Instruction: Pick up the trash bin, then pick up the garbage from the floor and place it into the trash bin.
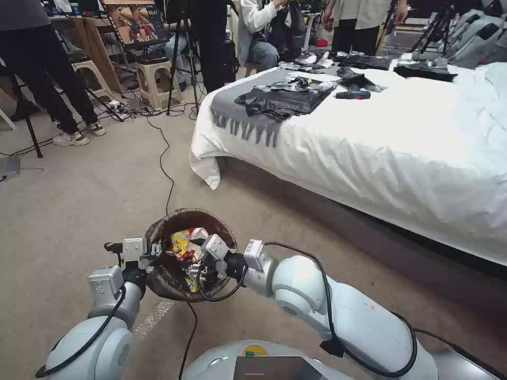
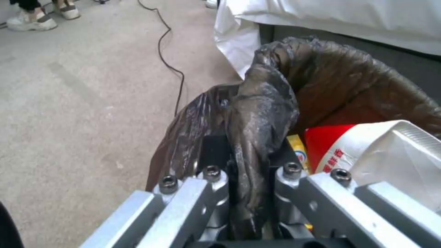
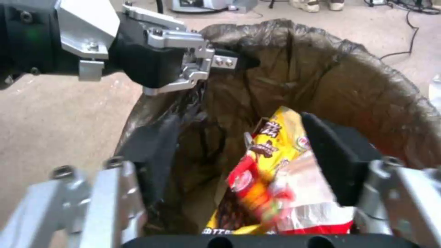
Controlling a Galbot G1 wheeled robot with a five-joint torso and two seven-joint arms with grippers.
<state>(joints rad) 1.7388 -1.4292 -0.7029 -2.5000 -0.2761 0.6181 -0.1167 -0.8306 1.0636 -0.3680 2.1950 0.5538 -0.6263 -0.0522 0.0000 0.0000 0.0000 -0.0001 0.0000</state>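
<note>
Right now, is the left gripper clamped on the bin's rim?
Yes, the left gripper has its fingers shut on the bag-covered rim of the trash bin.

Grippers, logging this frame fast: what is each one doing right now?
Left gripper: shut on the trash bin rim, bag pinched.
Right gripper: open over the bin, above the garbage.

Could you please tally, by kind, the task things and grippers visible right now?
Trash bin: 1, its rim clamped by the left gripper
Yellow snack wrapper in the bin: 1
Small red wrapper in the bin: 1
Red-and-white carton in the bin: 1
Grippers: 2, left gripper, right gripper open over the bin
Total: 6
</note>
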